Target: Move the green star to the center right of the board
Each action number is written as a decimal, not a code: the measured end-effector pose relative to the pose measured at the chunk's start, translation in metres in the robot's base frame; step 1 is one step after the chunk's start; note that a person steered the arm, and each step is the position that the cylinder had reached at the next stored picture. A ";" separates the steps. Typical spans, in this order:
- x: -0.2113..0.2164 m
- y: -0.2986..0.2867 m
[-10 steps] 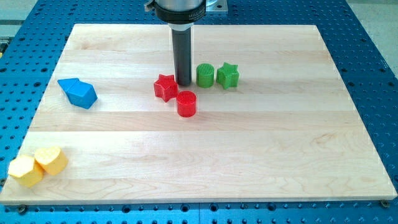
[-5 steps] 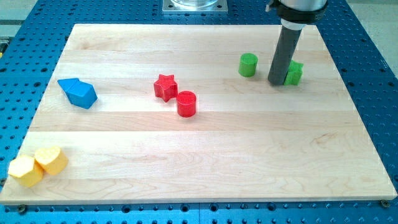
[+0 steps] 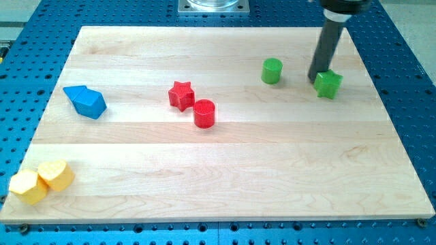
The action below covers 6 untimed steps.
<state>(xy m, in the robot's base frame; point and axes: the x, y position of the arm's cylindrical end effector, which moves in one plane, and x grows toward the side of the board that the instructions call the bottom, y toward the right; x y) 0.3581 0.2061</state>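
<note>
Green star (image 3: 328, 84) sits at the frame's upper right, my tip (image 3: 316, 79) touching its upper-left edge; the bare rod tool grips nothing. Light, rigid plastic likely slides easily; push its top face downward.

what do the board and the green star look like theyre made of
The board looks like pale wood with a smooth matte finish: long plank strips with grain show. The green star is probably plastic, perhaps 3D-printed; its colour is uniform and saturated, though it is too small to be sure.
</note>
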 end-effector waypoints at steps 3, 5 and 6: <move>0.030 0.036; -0.061 -0.027; -0.067 -0.084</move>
